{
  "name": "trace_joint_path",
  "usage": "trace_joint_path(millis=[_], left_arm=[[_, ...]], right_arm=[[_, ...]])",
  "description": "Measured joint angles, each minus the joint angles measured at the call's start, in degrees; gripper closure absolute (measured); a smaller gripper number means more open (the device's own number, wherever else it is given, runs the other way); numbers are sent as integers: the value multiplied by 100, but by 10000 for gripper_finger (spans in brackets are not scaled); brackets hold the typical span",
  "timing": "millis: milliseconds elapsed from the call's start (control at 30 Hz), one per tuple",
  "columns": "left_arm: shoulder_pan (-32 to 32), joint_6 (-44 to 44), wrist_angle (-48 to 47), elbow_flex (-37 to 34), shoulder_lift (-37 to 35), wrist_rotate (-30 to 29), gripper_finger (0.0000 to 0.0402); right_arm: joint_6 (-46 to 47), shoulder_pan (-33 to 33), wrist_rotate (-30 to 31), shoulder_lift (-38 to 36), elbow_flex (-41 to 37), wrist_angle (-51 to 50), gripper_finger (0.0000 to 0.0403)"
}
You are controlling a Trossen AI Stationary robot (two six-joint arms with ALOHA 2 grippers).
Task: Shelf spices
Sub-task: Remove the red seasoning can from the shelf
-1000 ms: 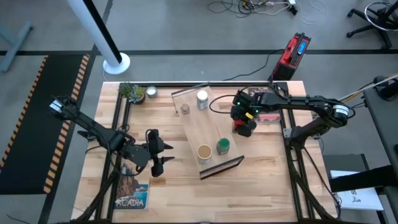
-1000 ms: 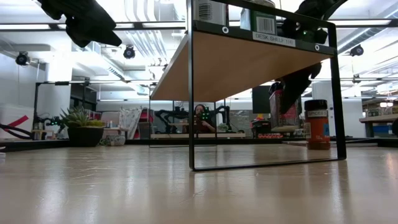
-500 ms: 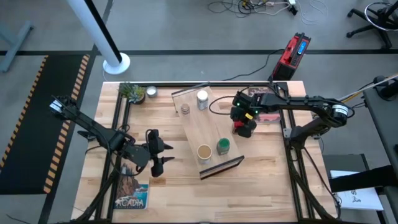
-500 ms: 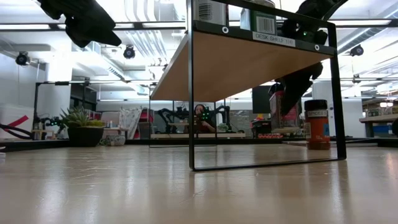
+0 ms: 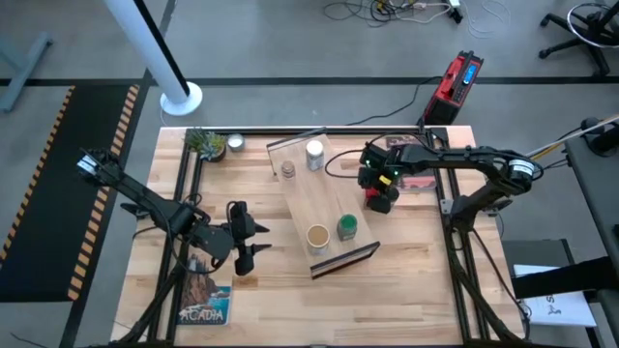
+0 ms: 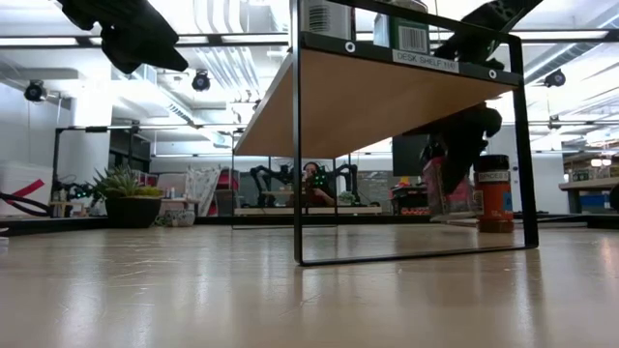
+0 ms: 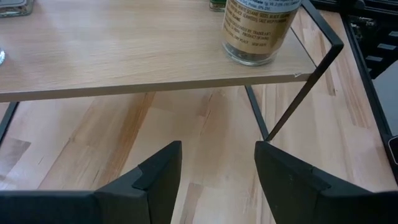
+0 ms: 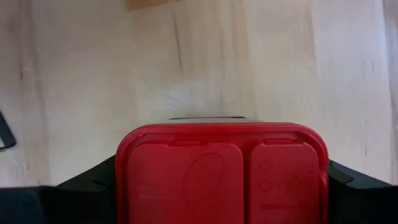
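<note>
The shelf [image 5: 324, 198], a long light-wood board on a thin black frame [image 6: 296, 145], stands slanted mid-table. On it stand a white-capped jar [image 5: 314, 153], a small brown jar [image 5: 288, 169], a tan-lidded jar [image 5: 318, 235] and a green-lidded jar [image 5: 347, 227]. A black-lidded jar [image 6: 493, 193] stands on the table beyond the shelf. My right gripper [image 5: 380, 198] is just right of the shelf, shut on the red square tin [image 8: 221, 174]. My left gripper [image 5: 247, 240] hovers open to the left of the shelf, facing the tan-lidded jar [image 7: 258, 28]. My right gripper pinches the red tin between its two fingers [image 8: 84, 183], one on each of two opposite sides just below the lid [image 8: 130, 180]. The fingers come from above, pointing down. The tin stays upright [image 6: 450, 188]; whether its base touches the table cannot be told.
A small potted plant [image 5: 205, 142] and a silver dish [image 5: 235, 145] sit at the far left corner. A picture book [image 5: 205, 290] lies at the near left, another [image 5: 418, 181] under my right arm. The black table frame rails [image 5: 184, 222] run along both sides.
My right gripper has come down a little with the red tin, still beside the shelf's right side, and its forearm has tipped. The tin stays upright in the hold.
</note>
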Motion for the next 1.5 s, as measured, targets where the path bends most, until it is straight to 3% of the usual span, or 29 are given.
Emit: trace_joint_path(millis=[1500], left_arm=[[2,-109,-1,0,0,0,209]], right_arm=[[176,32,293,80,151,-118,91]])
